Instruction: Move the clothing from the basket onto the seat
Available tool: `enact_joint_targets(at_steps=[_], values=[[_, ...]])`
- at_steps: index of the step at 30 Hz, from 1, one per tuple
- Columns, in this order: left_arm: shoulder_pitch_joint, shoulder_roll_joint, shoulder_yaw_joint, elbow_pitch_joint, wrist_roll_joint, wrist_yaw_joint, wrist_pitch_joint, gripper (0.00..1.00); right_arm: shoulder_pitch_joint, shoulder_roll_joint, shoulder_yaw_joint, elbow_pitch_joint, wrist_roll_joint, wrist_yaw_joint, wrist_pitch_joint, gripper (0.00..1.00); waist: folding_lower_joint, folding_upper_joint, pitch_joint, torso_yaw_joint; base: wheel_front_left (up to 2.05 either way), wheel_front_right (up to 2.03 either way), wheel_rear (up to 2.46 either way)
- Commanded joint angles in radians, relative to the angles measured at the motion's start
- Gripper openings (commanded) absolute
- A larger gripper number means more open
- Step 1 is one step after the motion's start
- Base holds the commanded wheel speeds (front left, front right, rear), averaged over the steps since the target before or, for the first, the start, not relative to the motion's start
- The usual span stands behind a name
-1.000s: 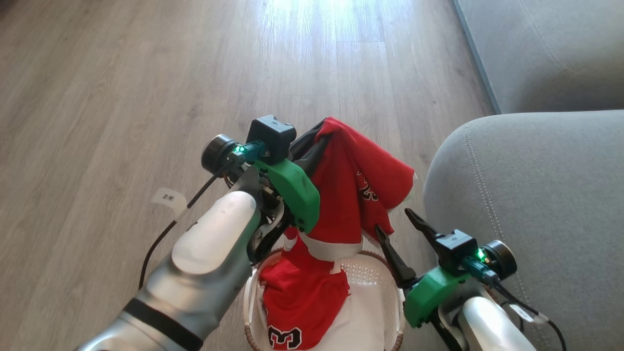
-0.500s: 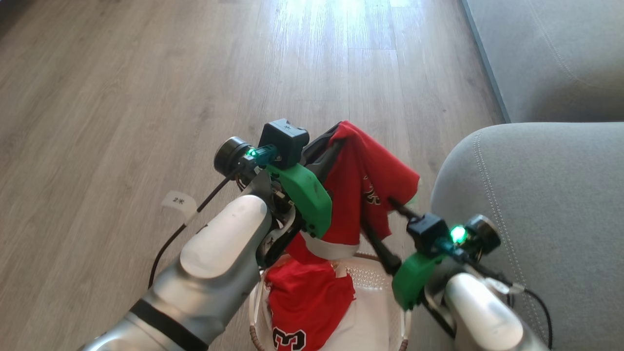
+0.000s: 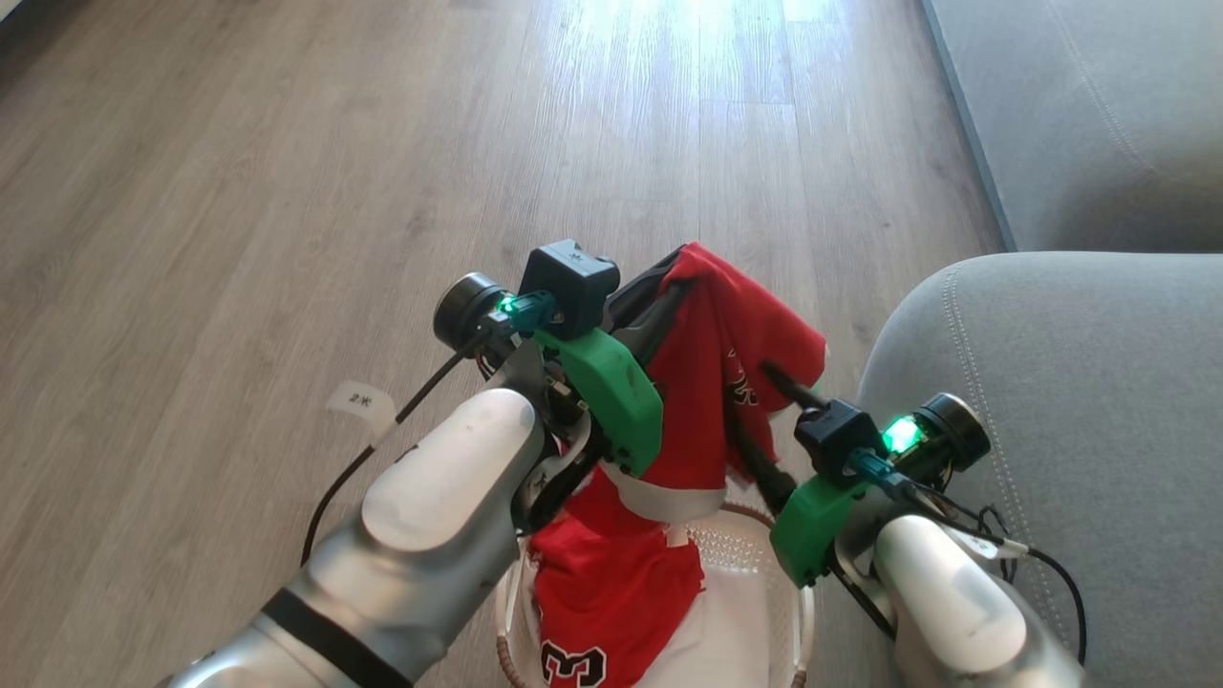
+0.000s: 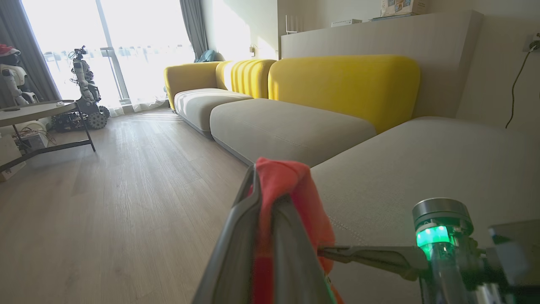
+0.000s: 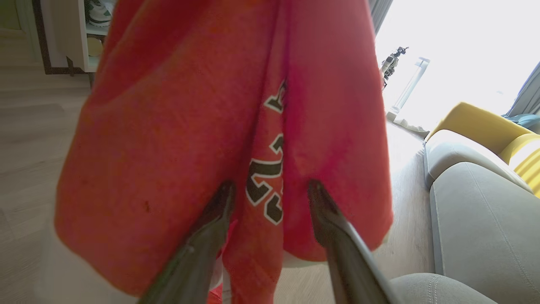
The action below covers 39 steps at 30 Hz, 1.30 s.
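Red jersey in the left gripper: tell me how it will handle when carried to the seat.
Probably floppy: the jersey drapes in folds from the shut left gripper. Likely light, since one pinch holds it up. Its hem hangs near the basket, so it may drag.

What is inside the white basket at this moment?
A crumpled red jersey with a black-and-white number lies inside the basket, its perforated white wall showing beside it. What lies under this jersey is covered. A second red jersey hangs above, held by the left gripper.
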Motion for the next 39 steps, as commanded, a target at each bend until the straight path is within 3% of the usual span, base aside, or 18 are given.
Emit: enact_joint_targets(at_steps=[1, 2, 17, 18, 19, 20, 29, 39], values=[[-0.072, 0.010, 0.030, -0.037, -0.010, 0.005, -0.012, 0.00, -0.068, 0.005, 0.013, -0.027, 0.003, 0.000, -0.007, 0.31, 0.0000, 0.0000, 0.001, 0.000, 0.00, 0.00, 0.00], [-0.073, 0.010, 0.029, -0.038, -0.011, 0.006, -0.013, 0.00, -0.073, 0.005, 0.014, -0.020, 0.005, 0.000, -0.007, 0.00, 0.0000, 0.0000, 0.001, 0.001, 0.00, 0.00, 0.00], [-0.043, 0.021, 0.040, -0.008, -0.042, 0.026, -0.043, 0.03, -0.097, 0.005, -0.035, -0.013, 0.036, 0.000, -0.007, 0.00, 0.0000, 0.0000, 0.016, -0.024, 0.00, 0.00, 0.00], [-0.038, 0.022, 0.042, -0.003, -0.045, 0.027, -0.048, 0.32, -0.098, 0.005, -0.045, -0.016, 0.032, 0.000, -0.007, 0.00, 0.0000, 0.0000, 0.017, -0.029, 0.00, 0.00, 0.00], [-0.032, 0.024, 0.045, 0.001, -0.048, 0.030, -0.055, 0.70, -0.099, 0.005, -0.056, -0.020, 0.028, 0.000, -0.007, 0.00, 0.0000, 0.0000, 0.019, -0.035, 0.00, 0.00, 0.00], [-0.028, 0.026, 0.047, 0.007, -0.050, 0.030, -0.061, 1.00, -0.101, 0.005, -0.067, -0.023, 0.021, 0.000, -0.007, 0.00, 0.0000, 0.0000, 0.020, -0.041, 0.00, 0.00, 0.00], [0.013, 0.030, 0.059, 0.052, -0.067, 0.018, -0.158, 1.00, -0.122, 0.004, -0.197, -0.066, -0.059, 0.000, -0.007, 0.00, 0.0000, 0.0000, 0.031, -0.117, 0.00, 0.00, 0.00], [0.055, 0.020, 0.043, 0.082, -0.080, 0.009, -0.231, 1.00, -0.138, -0.034, -0.330, -0.124, -0.116, 0.000, -0.007, 0.00, 0.0000, 0.0000, 0.042, -0.256, 0.00, 0.00, 0.00]])
